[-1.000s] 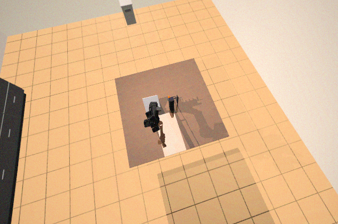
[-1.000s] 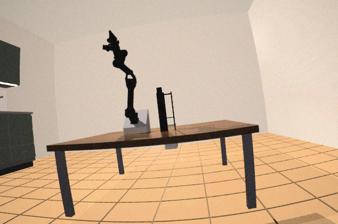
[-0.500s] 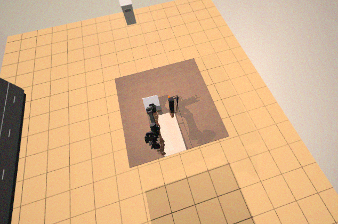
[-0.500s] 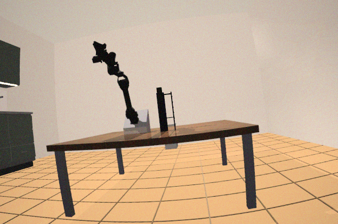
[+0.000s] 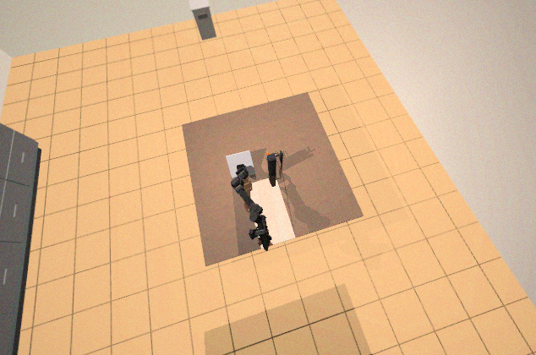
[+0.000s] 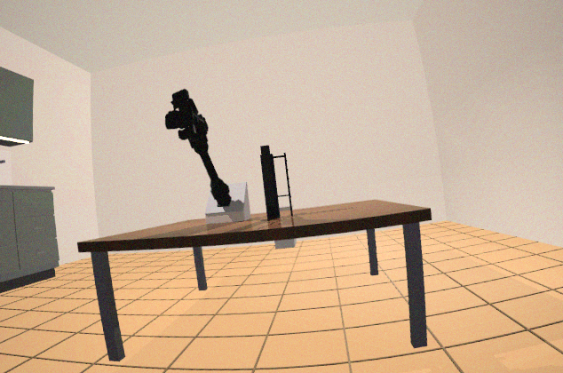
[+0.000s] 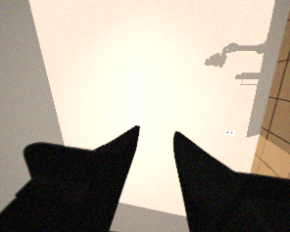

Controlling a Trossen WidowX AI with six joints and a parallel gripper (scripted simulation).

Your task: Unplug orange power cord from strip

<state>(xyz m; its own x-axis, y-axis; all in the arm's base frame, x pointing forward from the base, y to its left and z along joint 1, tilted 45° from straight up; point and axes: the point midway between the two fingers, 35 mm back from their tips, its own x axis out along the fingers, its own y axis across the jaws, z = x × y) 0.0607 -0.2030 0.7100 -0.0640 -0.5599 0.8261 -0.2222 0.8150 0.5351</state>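
A black upright block (image 5: 272, 170) (image 6: 269, 186) stands on the table beside a thin black rack; I cannot tell if it is the power strip. A small orange spot (image 5: 268, 153) shows at its top end in the top view, perhaps the orange plug; the cord cannot be made out. My gripper (image 5: 266, 248) (image 7: 156, 132) is partly open and empty, its two black fingertips apart with only wall behind them. It is high above the table and well away from the block. In the exterior view the fingertips merge with the dark arm.
The thin black rack (image 6: 288, 186) stands right next to the block. A pale block (image 5: 238, 160) (image 6: 238, 194) is at the arm's base. The brown table (image 5: 333, 194) (image 6: 386, 210) has a long pale patch (image 5: 279, 216). Grey cabinets (image 5: 14, 212) (image 6: 27, 227) stand at the left.
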